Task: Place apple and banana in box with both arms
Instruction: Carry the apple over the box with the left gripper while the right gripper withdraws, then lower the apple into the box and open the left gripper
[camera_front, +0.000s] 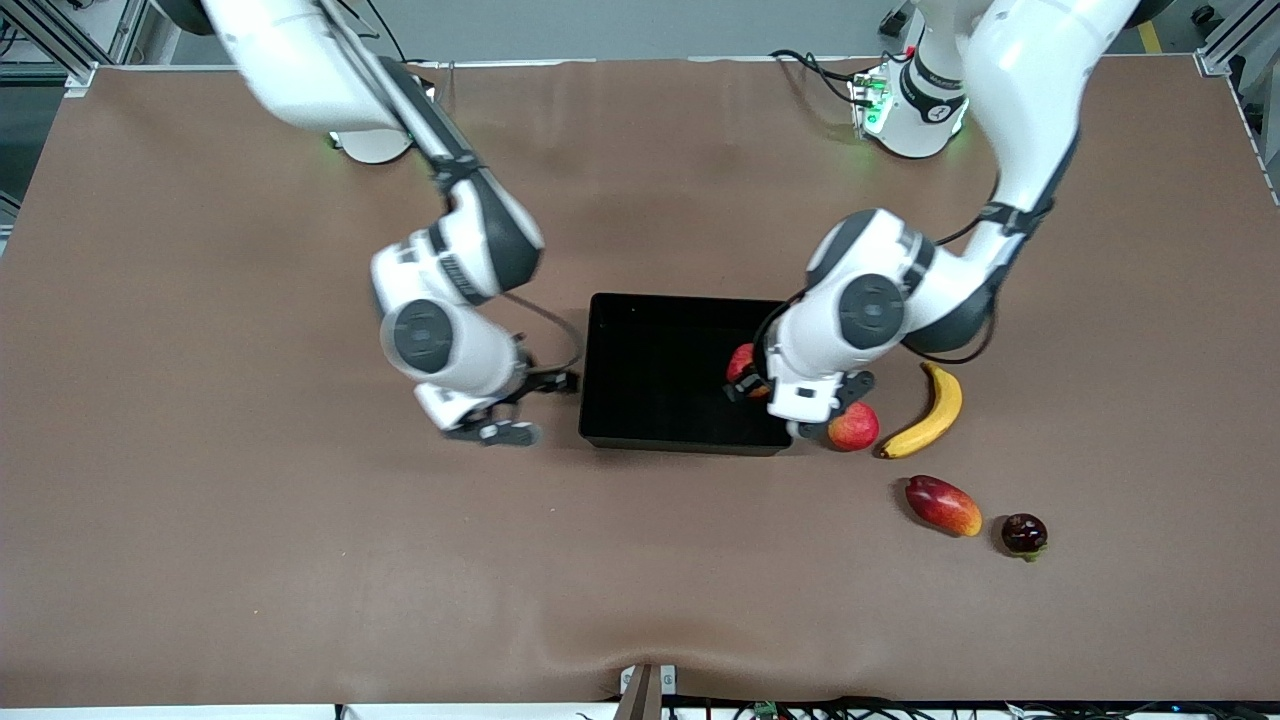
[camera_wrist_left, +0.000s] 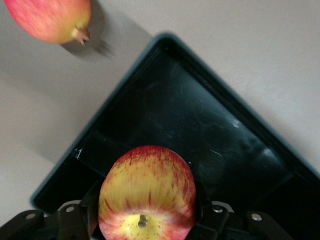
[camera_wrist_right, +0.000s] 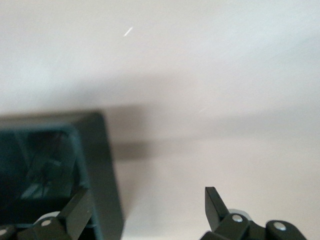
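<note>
L gripper (camera_wrist_left: 145, 225) clamps apple (camera_wrist_left: 146, 192) over box (camera_wrist_left: 210, 125), ready for drop. R gripper (camera_wrist_right: 145, 210) open, empty, beside box; banana (camera_front: 928, 412) waits on table.

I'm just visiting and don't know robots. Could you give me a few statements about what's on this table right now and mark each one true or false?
1. The left gripper holds the small red, yellow-streaked apple over the shallow glossy black plastic box. True.
2. The long curved yellow banana lies inside the box. False: it lies on the brown table, toward the left arm's end.
3. The right gripper grips a fruit. False: it is open and empty, beside the box.
4. A pinkish-red round fruit with a nub sits on the table beside the box. True.
5. The oblong red-orange mango lies nearer the front camera than the banana. True.
</note>
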